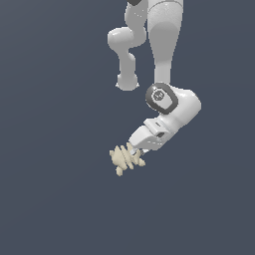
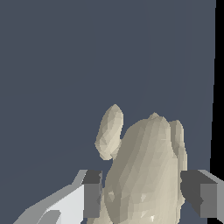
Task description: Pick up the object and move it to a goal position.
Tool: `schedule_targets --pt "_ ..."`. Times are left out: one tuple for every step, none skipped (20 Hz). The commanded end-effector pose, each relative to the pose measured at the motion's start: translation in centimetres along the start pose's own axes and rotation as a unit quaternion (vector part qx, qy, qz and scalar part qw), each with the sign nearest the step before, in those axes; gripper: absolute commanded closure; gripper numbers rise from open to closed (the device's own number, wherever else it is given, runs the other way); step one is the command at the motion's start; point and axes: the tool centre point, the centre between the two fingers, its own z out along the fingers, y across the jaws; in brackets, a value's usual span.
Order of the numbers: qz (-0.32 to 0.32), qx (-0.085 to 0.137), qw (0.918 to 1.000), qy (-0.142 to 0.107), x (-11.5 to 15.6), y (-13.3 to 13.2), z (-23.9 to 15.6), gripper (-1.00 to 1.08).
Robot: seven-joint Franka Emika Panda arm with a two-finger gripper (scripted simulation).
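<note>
The object (image 1: 122, 158) is a small cream-beige lumpy thing with several pointed lobes, sitting at the tip of the white arm in the exterior view. My gripper (image 1: 135, 151) reaches down onto it from the exterior view's right, tilted. In the wrist view the object (image 2: 144, 162) fills the gap between the two dark grey pads (image 2: 92, 192), and each pad touches one of its sides. One lobe (image 2: 109, 131) sticks out beyond the fingers. The gripper (image 2: 142, 197) is shut on the object.
A plain dark blue-grey ground (image 1: 55, 199) surrounds everything. The arm's white links (image 1: 164, 45) rise toward the top of the exterior view. A darker strip (image 2: 220, 87) runs along one edge of the wrist view. No goal marker shows.
</note>
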Motion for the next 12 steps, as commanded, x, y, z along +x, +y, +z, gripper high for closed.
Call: schedule_targets --pt "0.0 0.0 1.0 0.0 -0.3 1.9 -2.1 1.08" --pt "0.0 0.001 1.0 0.0 -0.4 2.7 -3.0 1.08" --pt "0.0 0.001 1.0 -0.001 -0.6 3.5 -3.9 1.08" --pt "0.0 0.001 1.0 -0.001 -0.7 4.3 -4.8 1.08" --pt "0.0 0.001 1.0 -0.001 -0.8 5.2 -5.8 1.08" --pt "0.0 0.001 1.0 -0.002 -1.0 6.0 -6.7 1.08" --pt "0.0 0.001 1.0 -0.002 -1.1 6.9 -7.7 1.08" --pt "0.0 0.002 1.0 -0.002 -1.2 7.7 -8.6 1.08" --pt "0.0 0.002 1.0 -0.003 -1.4 8.6 -9.6 1.08" --pt "-0.001 0.002 1.0 -0.003 -1.5 9.5 -10.5 1.08" --pt "-0.001 0.002 1.0 -0.003 -1.6 10.3 -11.5 1.08" --pt "-0.001 0.002 1.0 -0.004 -1.7 11.2 -12.4 1.08"
